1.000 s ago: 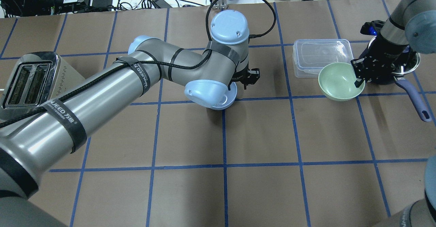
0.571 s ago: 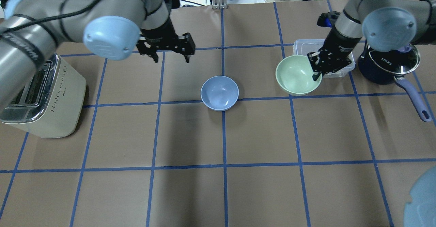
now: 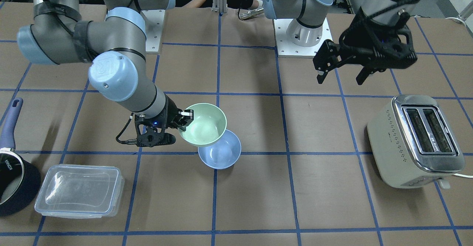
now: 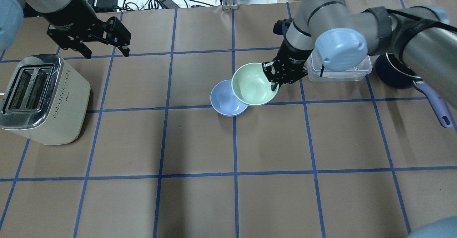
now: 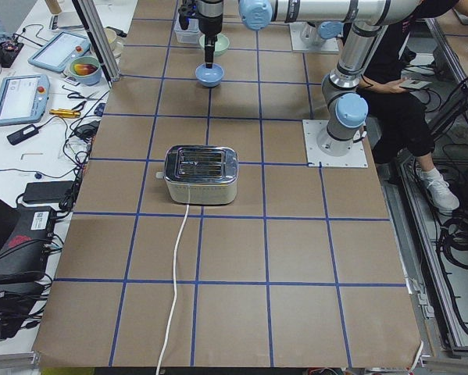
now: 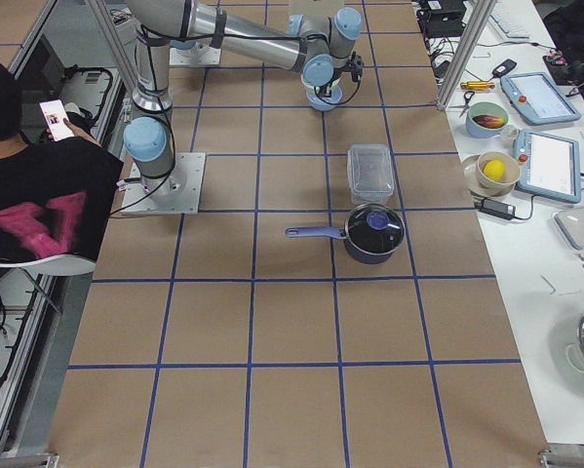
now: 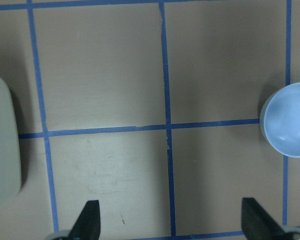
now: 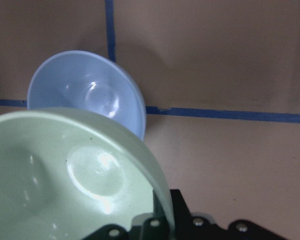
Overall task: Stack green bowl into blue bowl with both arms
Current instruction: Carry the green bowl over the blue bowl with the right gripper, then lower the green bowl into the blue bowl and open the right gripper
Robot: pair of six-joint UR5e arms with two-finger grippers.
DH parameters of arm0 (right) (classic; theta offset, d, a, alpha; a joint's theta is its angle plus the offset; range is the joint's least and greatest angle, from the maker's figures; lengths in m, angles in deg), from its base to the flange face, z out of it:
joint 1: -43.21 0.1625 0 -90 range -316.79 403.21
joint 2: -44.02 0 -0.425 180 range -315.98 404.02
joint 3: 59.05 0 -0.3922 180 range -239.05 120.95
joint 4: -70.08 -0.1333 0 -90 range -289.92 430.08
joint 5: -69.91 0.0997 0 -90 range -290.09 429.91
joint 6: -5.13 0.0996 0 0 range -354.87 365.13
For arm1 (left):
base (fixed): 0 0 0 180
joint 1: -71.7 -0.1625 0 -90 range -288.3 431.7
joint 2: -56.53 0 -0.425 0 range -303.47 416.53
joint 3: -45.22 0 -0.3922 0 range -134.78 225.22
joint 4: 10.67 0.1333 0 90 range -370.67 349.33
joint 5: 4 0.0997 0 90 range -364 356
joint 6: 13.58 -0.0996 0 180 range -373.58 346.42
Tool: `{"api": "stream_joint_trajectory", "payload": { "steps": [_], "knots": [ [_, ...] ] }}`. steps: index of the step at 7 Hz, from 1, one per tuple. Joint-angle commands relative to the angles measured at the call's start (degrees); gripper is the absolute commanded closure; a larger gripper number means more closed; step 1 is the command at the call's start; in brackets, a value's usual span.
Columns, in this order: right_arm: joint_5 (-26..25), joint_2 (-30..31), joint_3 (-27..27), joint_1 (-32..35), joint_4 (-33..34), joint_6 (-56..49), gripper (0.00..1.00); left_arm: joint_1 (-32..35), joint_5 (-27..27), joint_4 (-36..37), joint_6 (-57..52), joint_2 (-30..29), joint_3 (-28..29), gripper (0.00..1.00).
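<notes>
Carrying step: the right tool [image 4: 274,83], pinching the green bowl [image 4: 252,89] by its rim, holds it raised, partly over the blue bowl [image 4: 222,101] on the surface [image 4: 303,141], while the left tool [image 4: 107,54] hangs spread, well apart; the next move likely calls for centring, lowering, releasing.

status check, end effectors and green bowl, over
Right end effector shut on pale green round plastic bowl rim. Bowl held over pale blue round plastic bowl, off-centre, not nested. Left end effector open, empty, near white toaster. Nothing between bowls.
</notes>
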Motion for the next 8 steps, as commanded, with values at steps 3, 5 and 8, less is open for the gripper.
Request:
{"api": "stream_joint_trajectory", "payload": {
  "steps": [3, 5, 8],
  "knots": [
    [3.09, -4.77, -0.08, 2.14, 5.46, 2.13, 1.00, 3.18, 4.84, 2.70, -5.07, 1.19, -3.04, 0.00],
    [3.19, -5.39, 0.17, 2.14, 5.90, 2.22, 1.00, -0.33, 2.58, -4.30, -5.31, -0.56, 1.52, 0.00],
    [2.32, -5.57, -0.52, 1.97, 5.91, 2.13, 0.00, -0.96, 1.68, -7.14, -4.96, -2.50, 6.28, 0.00]
  ]
}}
